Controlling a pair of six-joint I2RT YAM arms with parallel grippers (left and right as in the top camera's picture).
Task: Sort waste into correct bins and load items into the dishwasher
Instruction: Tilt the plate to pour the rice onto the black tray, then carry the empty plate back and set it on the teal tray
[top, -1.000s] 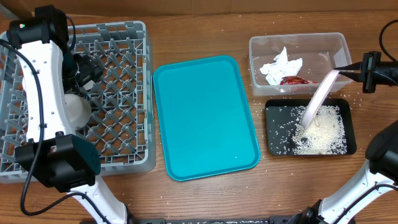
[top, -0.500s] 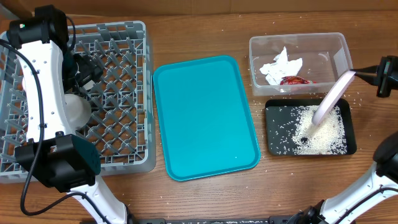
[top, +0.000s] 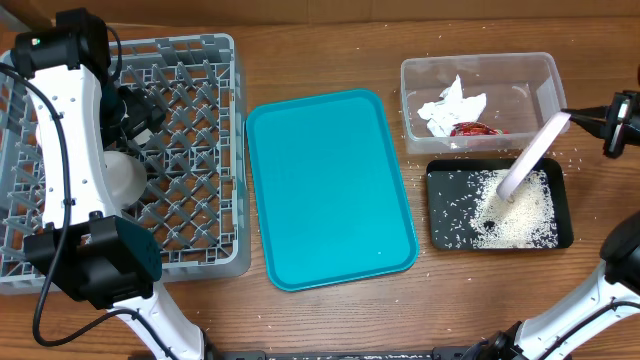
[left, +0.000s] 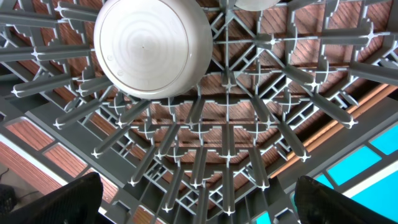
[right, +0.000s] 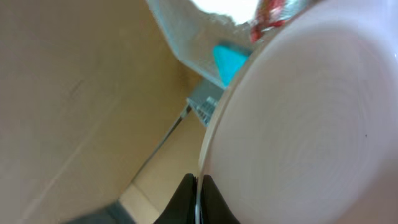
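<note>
One round white plate (top: 528, 160), tilted over the shallow black tray (top: 434, 205) (pale rice grains (top: 520, 226) inside), is clamped by the right gripper (top: 574, 116); the left gripper (left: 198, 202) gapes empty.

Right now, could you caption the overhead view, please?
Right gripper holds a white plate tilted over the rice-strewn black tray.

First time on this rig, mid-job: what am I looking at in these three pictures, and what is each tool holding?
Two robot arms work at a wooden table. The wide picture looks down from above; the other two come from a camera on each wrist. The left tool is open and empty above the grey rack, where a white bowl sits. The right tool is shut on the rim of a white plate, tilted over the black tray holding rice. The clear tub holds a napkin and a red wrapper. A teal tray lies between.
</note>
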